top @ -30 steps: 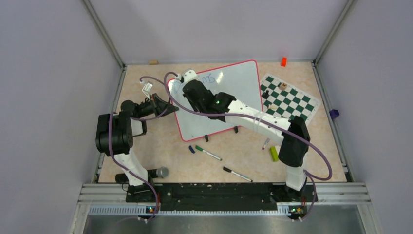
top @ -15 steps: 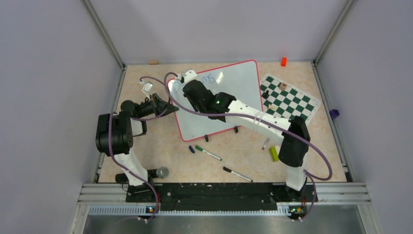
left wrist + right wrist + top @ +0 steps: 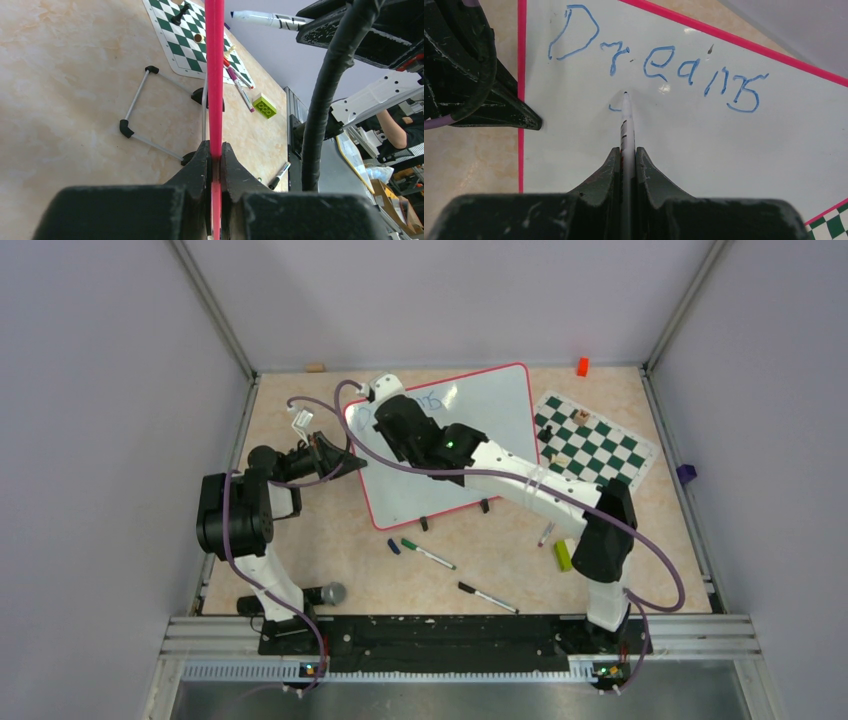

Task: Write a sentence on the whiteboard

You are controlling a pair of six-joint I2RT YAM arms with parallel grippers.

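Note:
The whiteboard (image 3: 492, 425) stands tilted on its black feet, its red frame seen edge-on in the left wrist view (image 3: 215, 75). My left gripper (image 3: 338, 455) (image 3: 215, 148) is shut on the frame's left edge. My right gripper (image 3: 383, 403) (image 3: 626, 150) is shut on a white marker (image 3: 626, 122). The marker's tip is just off the board (image 3: 734, 150), under the sentence. The sentence (image 3: 659, 70) reads "Dreams" in blue. A short blue stroke (image 3: 614, 107) starts a second line beside the tip. The right arm hides part of the lettering (image 3: 432, 400) in the top view.
The green-and-white chess mat (image 3: 598, 448) with a few pieces lies right of the board. A green-capped marker (image 3: 428, 554), a black marker (image 3: 488, 598), a blue cap (image 3: 394, 547), a green brick (image 3: 563, 555) and a microphone (image 3: 325, 593) lie in front. An orange block (image 3: 582, 366) sits far back.
My right gripper has risen a little with the marker. My left gripper and the board have not moved.

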